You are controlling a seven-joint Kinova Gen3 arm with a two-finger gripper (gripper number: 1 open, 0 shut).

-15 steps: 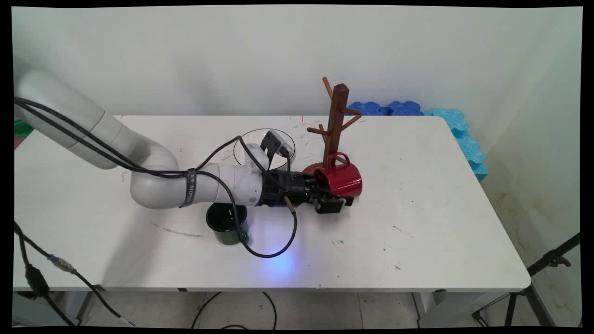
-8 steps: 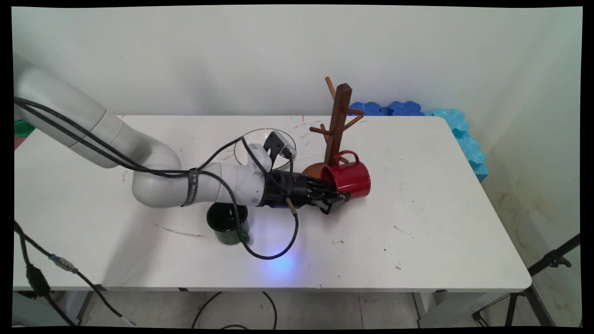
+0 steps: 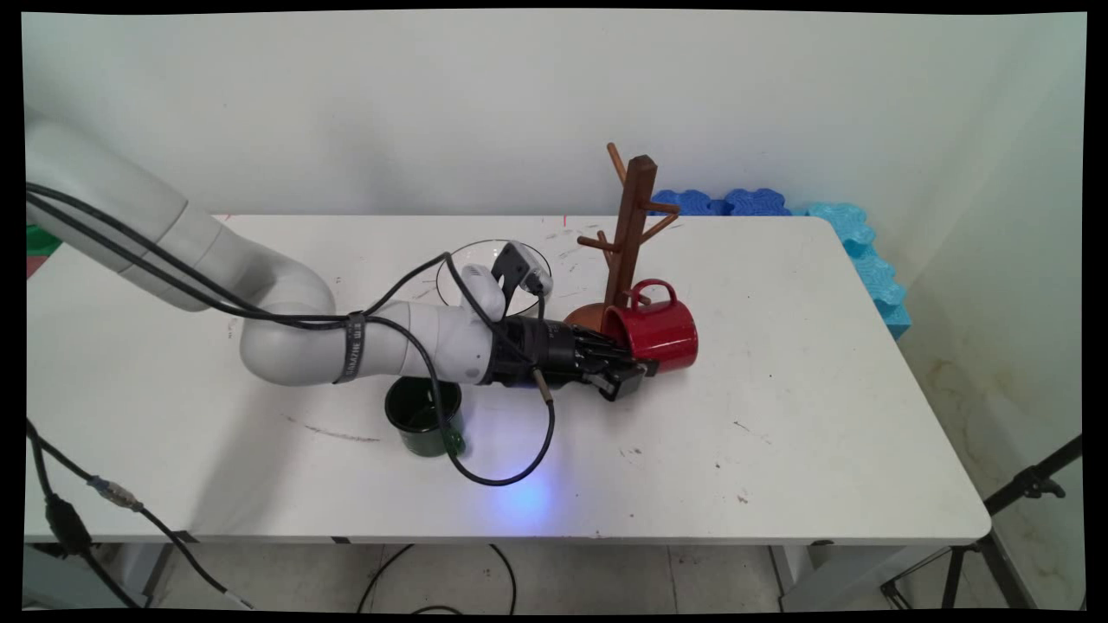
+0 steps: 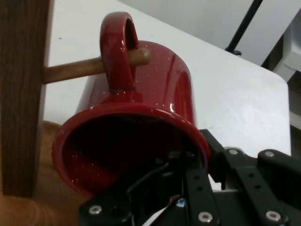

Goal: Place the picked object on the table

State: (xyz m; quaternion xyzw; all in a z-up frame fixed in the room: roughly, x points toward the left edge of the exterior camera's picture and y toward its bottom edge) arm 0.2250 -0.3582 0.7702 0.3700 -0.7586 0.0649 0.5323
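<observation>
A white robot arm's end effector (image 3: 630,374) grips the rim of a red mug (image 3: 654,333) whose handle is hooked on a wooden mug tree (image 3: 630,227)

On a white desk (image 3: 779,415), the arm reaches in from nine o'clock, lying low and nearly level, with black cables looped over it. The black end effector is clenched on the mug's wall, one finger inside the mouth and one outside. The mug lies on its side, tilted, mouth facing the arm; in the hand view its red handle (image 4: 117,44) is threaded over a low wooden peg (image 4: 91,67) of the tree. The tree stands upright at about twelve o'clock from the end effector, on a round base. A dark green mug (image 3: 421,417) stands upright at seven o'clock, under the forearm. A clear glass dish (image 3: 467,268) sits behind the wrist at eleven o'clock
</observation>
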